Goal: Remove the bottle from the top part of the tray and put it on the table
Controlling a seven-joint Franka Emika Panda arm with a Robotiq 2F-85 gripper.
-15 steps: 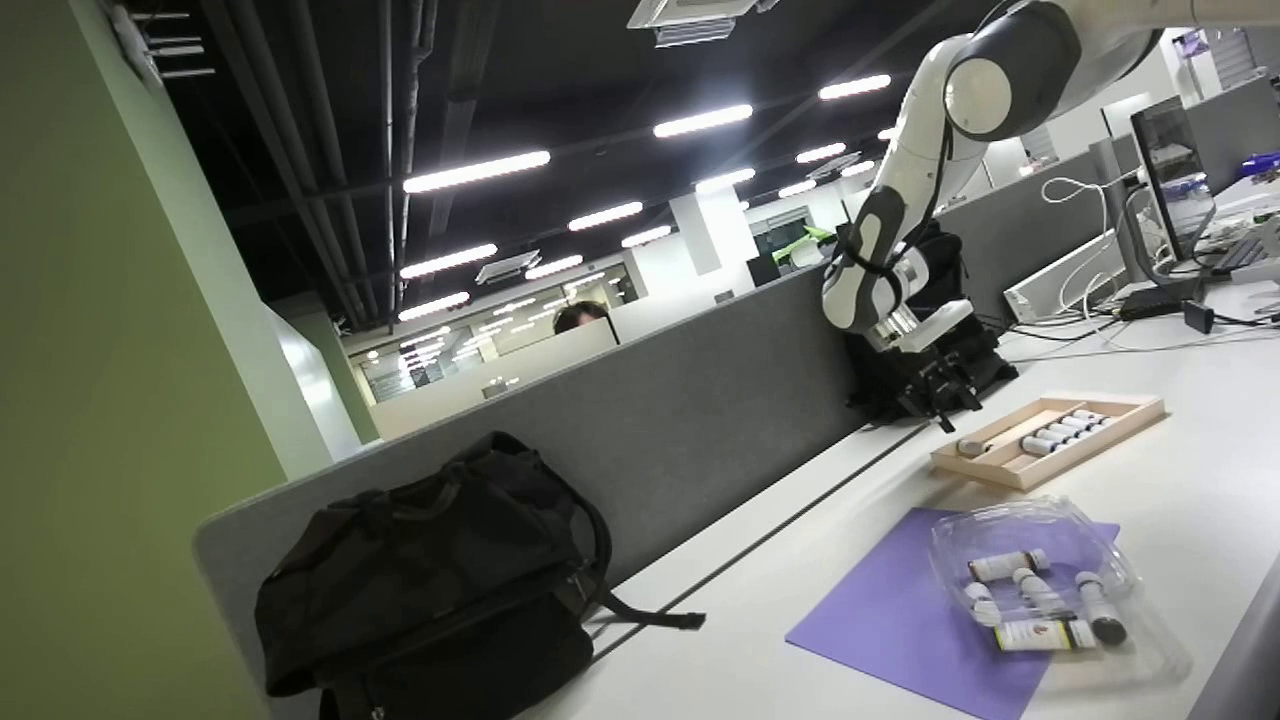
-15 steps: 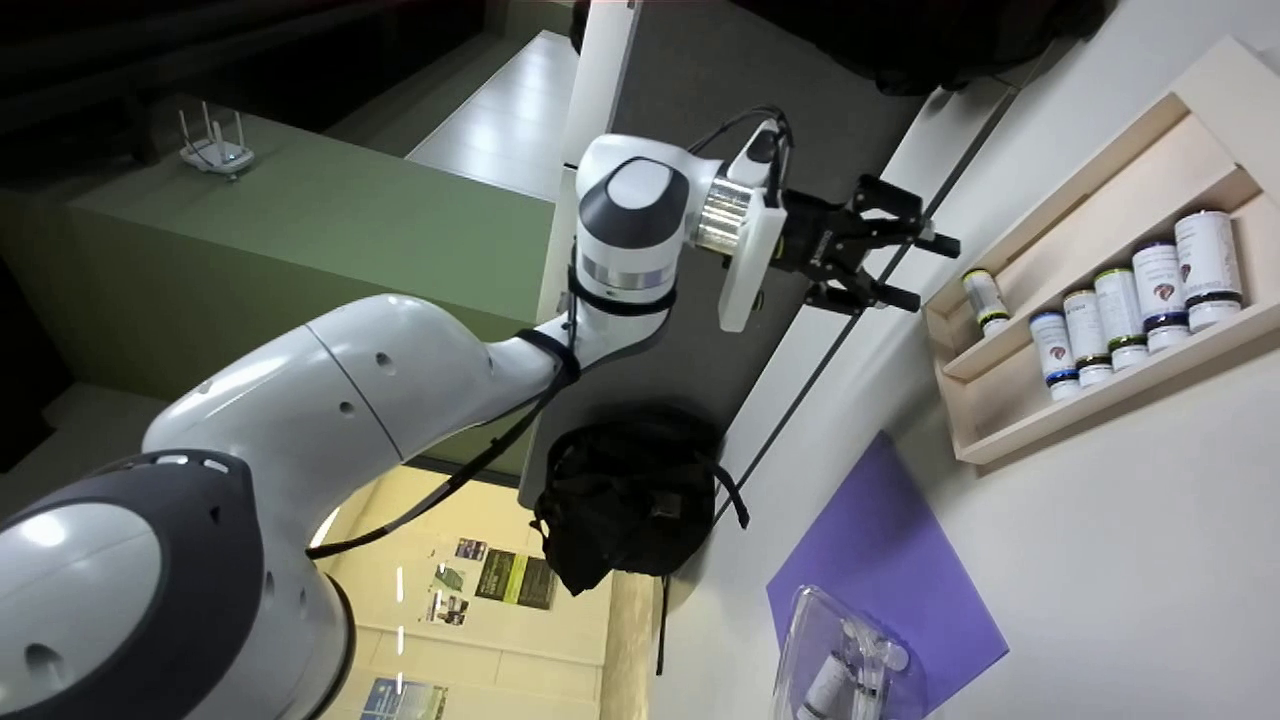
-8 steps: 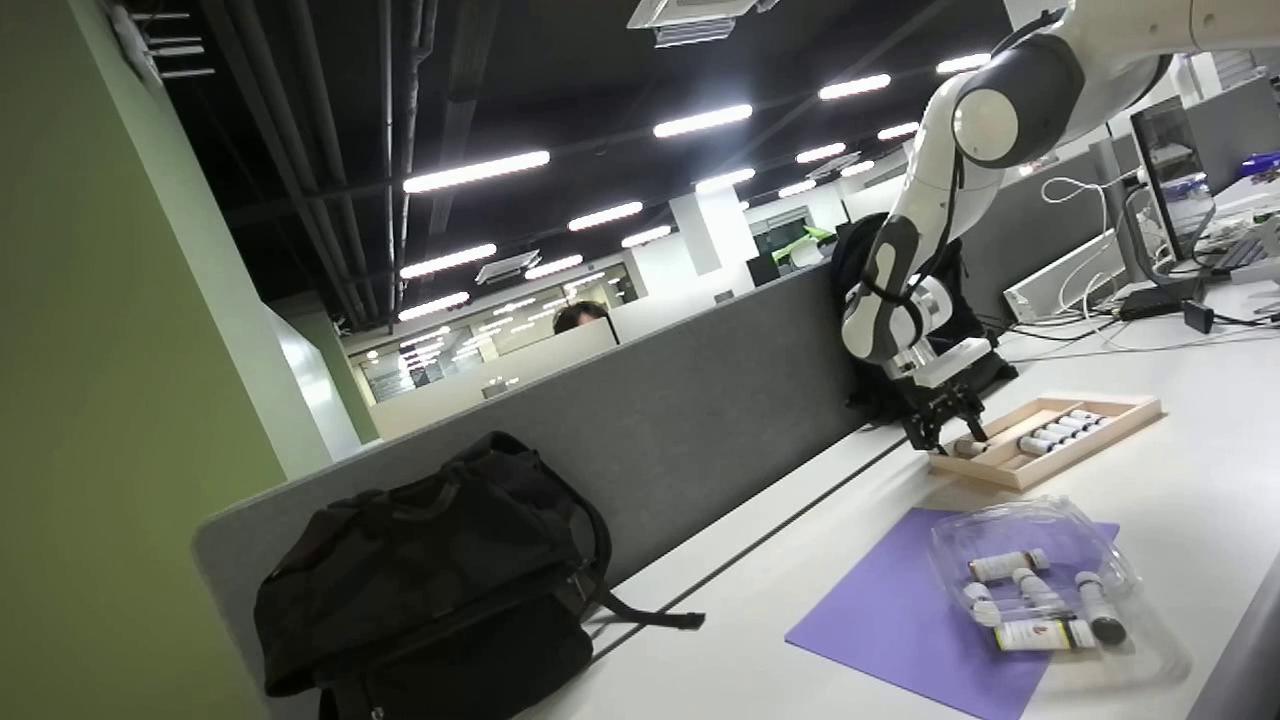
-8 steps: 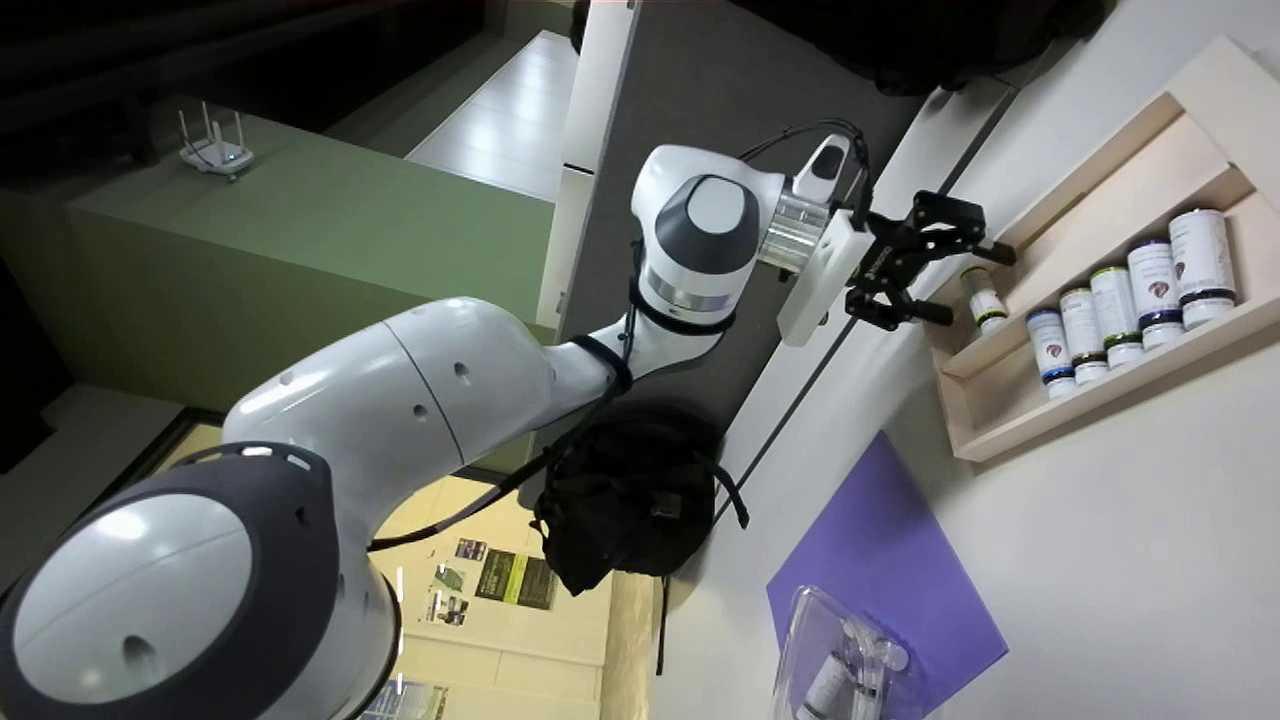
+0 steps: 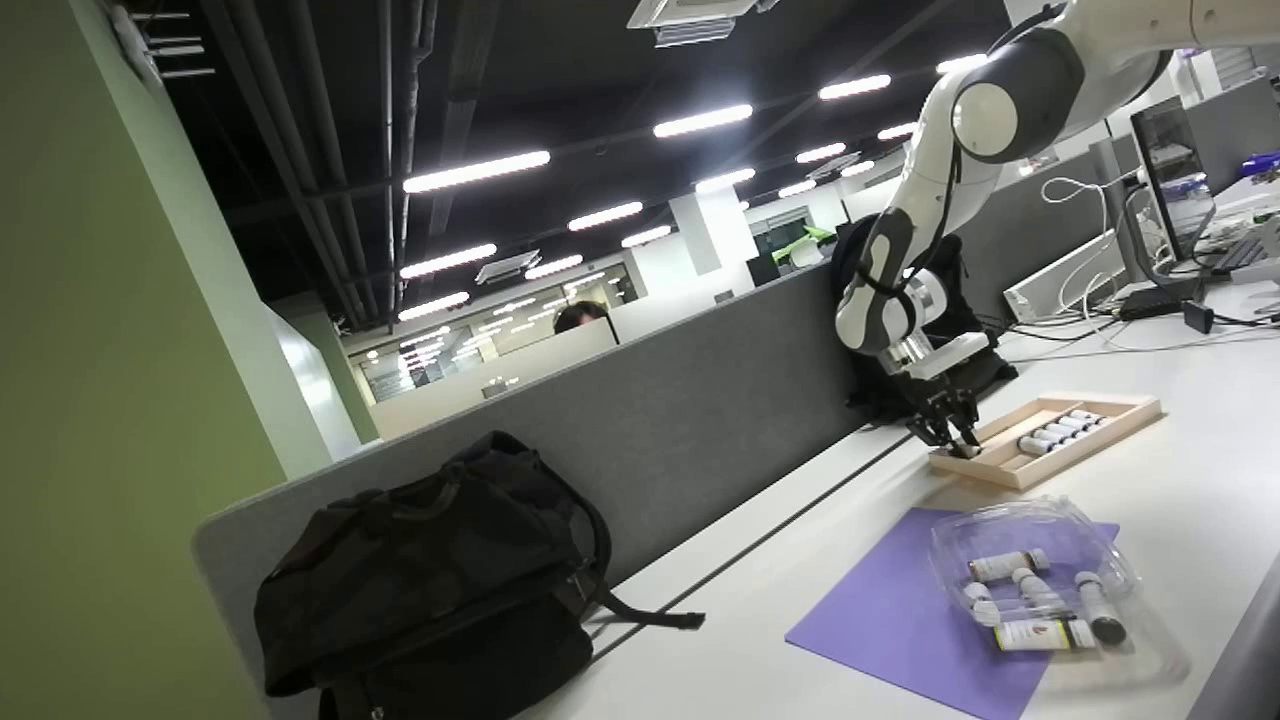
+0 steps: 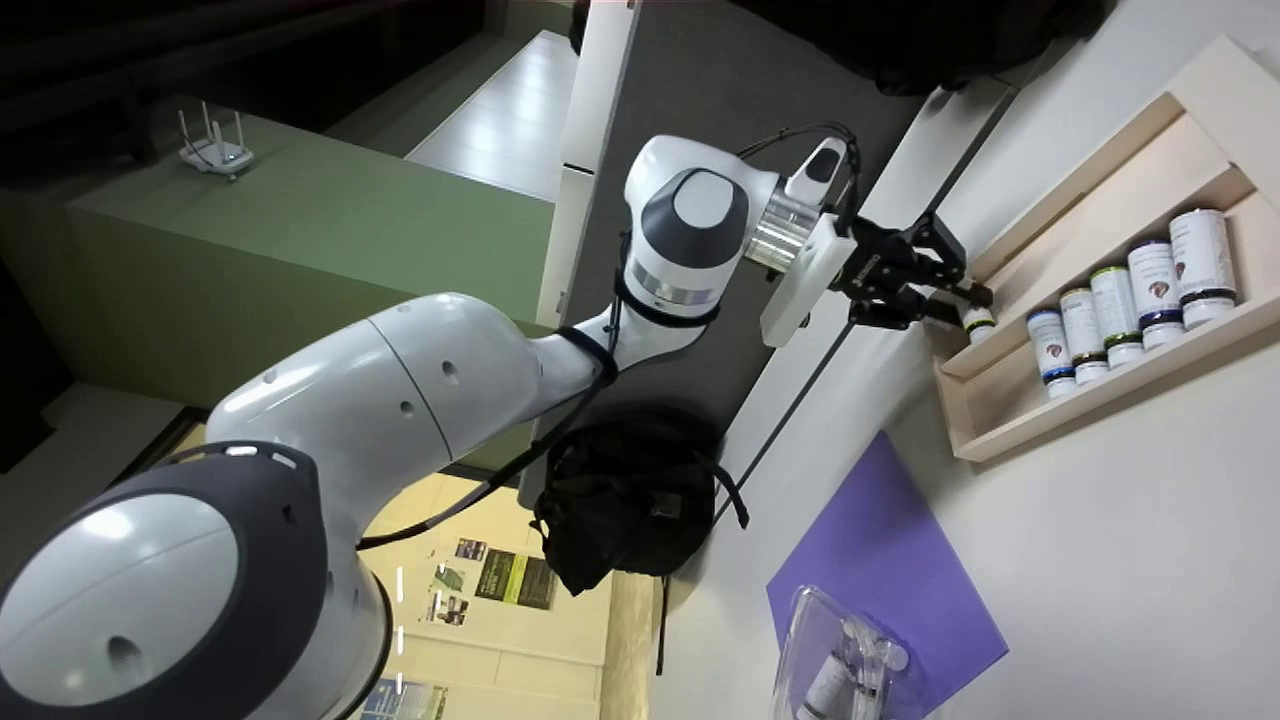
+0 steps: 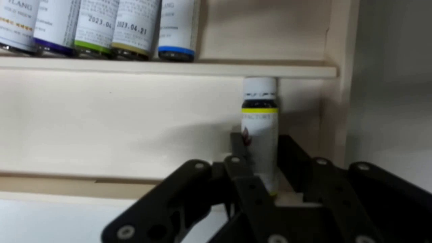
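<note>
The bottle point(image 7: 259, 116) is small and white-labelled, with a yellow band and a white cap. It lies in the narrower compartment of the light-wood tray point(image 6: 1100, 397), near its end wall, cap towards the divider. Part of the bottle shows in an exterior view point(image 6: 978, 322). My gripper point(image 7: 261, 143) is closing on the bottle's label, one finger along each side. In an exterior view the gripper point(image 5: 964, 447) reaches down into the near corner of the tray point(image 5: 1090, 446). The lower part of the bottle is partly hidden by the fingers. The table point(image 6: 1100, 560) is pale grey-white.
Several white bottles point(image 6: 1082, 322) lie in the tray's other compartment across the divider point(image 7: 209, 69). A purple mat point(image 5: 880, 620) lies beside the tray, with a clear plastic box point(image 6: 806, 628) of bottles on it. A grey partition point(image 5: 720, 400) and black backpack point(image 5: 440, 560) stand along the back edge.
The arm has come down from above the table's back edge to the tray. The gripper was open; its fingers are closing around the bottle. The tray has shifted very slightly.
</note>
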